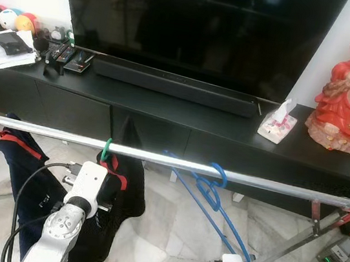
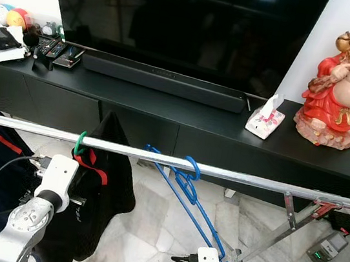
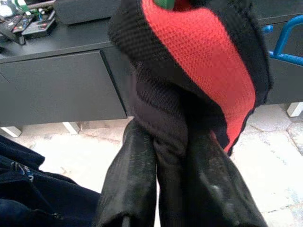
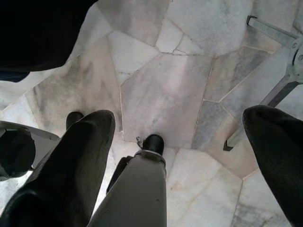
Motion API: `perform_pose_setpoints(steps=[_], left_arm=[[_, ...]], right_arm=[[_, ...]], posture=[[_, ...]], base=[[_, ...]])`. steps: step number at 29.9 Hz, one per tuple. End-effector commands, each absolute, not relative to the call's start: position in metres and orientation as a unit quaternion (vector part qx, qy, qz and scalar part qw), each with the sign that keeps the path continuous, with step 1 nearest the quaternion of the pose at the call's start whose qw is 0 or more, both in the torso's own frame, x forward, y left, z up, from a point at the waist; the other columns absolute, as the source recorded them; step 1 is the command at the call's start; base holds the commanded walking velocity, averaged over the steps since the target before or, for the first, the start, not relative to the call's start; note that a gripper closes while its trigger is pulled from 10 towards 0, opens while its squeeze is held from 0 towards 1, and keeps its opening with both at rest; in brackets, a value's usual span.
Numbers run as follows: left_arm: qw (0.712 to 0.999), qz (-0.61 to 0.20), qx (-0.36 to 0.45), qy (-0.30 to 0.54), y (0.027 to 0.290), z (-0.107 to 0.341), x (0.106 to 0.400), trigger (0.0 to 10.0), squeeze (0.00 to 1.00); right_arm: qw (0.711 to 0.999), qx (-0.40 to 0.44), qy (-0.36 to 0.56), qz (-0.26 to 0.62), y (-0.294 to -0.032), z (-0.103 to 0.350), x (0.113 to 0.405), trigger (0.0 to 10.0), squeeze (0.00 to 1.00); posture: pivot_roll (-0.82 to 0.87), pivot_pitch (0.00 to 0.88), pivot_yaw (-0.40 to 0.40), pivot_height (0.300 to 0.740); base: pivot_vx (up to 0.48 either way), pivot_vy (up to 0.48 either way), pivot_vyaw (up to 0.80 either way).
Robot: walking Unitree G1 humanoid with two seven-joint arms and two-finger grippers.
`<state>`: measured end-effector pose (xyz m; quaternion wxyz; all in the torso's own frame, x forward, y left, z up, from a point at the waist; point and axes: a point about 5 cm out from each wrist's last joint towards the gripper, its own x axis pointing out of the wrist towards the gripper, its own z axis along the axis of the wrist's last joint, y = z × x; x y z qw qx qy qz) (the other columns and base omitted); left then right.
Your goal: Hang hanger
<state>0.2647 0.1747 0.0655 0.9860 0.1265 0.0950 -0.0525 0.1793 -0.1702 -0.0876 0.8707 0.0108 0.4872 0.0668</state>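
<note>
Your left gripper point(image 3: 182, 156) is clamped on the black-and-red garment point(image 1: 117, 191) — steadying it while its green plastic hanger hook point(image 1: 106, 149) sits over the silver metal rail point(image 1: 158, 158). Your right gripper point(image 4: 177, 156) hangs spread wide, empty.

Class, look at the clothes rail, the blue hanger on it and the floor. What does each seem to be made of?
Rail: likely bare metal; silvery, with a bright sheen.
Blue hanger: thin rod, probably plastic or coated wire; smooth, even colour.
Floor: polished stone, probably marble; irregular veined slabs with glossy reflections.
</note>
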Motion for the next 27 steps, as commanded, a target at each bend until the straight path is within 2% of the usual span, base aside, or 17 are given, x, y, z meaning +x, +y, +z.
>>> perform_pose_setpoints(steps=[1, 3, 15, 27], left_arm=[[0.985, -0.054, 0.123, 0.11, 0.174, 0.059, 0.259, 10.0, 0.91], [0.986, -0.053, 0.121, 0.098, 0.174, 0.062, 0.26, 10.0, 1.0], [0.992, -0.037, 0.105, 0.055, 0.174, 0.076, 0.251, 10.0, 1.0], [0.996, -0.035, 0.082, 0.03, 0.168, 0.082, 0.221, 10.0, 1.0]], right_arm=[[0.869, 0.007, 0.49, 0.067, -0.172, -0.087, 0.18, 10.0, 0.0], [0.869, 0.008, 0.49, 0.066, -0.172, -0.087, 0.18, 10.0, 0.0], [0.87, 0.008, 0.489, 0.066, -0.172, -0.088, 0.179, 10.0, 0.0], [0.87, 0.007, 0.489, 0.065, -0.173, -0.088, 0.179, 10.0, 0.0]], posture=[[0.05, 0.0, -0.087, 0.74], [0.05, 0.0, -0.085, 0.74], [0.05, 0.0, -0.086, 0.74], [0.06, 0.0, -0.085, 0.74]], base=[[0.0, 0.0, 0.0], [0.0, 0.0, 0.0], [0.0, 0.0, 0.0], [0.0, 0.0, 0.0]])
